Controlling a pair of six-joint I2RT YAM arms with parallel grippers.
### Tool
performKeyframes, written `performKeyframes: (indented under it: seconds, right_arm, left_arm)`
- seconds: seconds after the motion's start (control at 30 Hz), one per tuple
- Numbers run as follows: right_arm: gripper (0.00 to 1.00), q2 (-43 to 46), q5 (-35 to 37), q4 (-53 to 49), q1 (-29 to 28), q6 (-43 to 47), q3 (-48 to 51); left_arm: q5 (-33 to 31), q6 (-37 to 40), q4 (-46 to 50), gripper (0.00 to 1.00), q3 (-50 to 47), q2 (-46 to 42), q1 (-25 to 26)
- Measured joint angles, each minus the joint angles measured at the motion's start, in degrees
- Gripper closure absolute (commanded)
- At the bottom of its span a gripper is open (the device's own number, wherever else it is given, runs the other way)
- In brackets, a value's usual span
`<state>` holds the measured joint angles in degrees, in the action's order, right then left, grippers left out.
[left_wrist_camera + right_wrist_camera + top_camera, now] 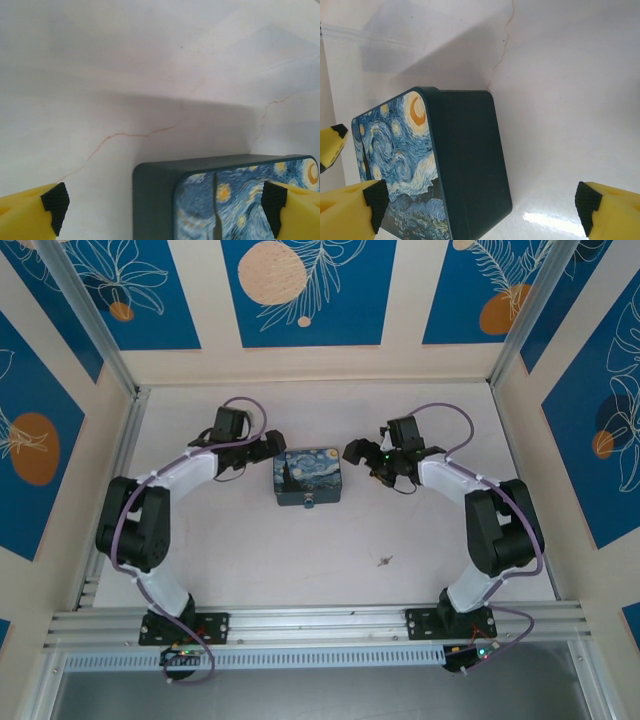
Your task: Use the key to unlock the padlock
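The tiny padlock (309,502) shows as a small bluish dot at the near side of the dark blue Starry Night box (310,477). The key (385,561), a thin dark sliver, lies on the table right of centre, nearer the arms and apart from both grippers. My left gripper (274,446) is at the box's left end, open, its yellow fingers (54,206) straddling the box's corner (200,200). My right gripper (353,452) is open at the box's right end, with that dark end (470,165) between its fingers (374,202). Padlock and key are out of both wrist views.
The white marbled tabletop (250,550) is walled in by panels and aluminium posts on the left, right and back. An aluminium rail (320,620) carries both arm bases along the near edge. A yellow fingertip (332,142) pokes in beyond the box.
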<state>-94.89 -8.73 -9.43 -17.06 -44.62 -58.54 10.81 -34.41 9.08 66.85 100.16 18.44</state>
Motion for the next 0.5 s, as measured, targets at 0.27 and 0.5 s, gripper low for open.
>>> performKeyframes:
  seconds: [0.27,0.5]
  right_arm:
    - [0.02,-0.2,-1.6,1.0,2.2,-1.9,-0.2]
    - [0.04,-0.4,-3.9,3.9,2.4,-3.9,0.2]
  left_arm:
    - [-0.2,-0.5,0.1,0.0,1.1,1.8,5.4]
    - [-0.6,-2.5,-1.9,0.0,1.1,1.8,8.6]
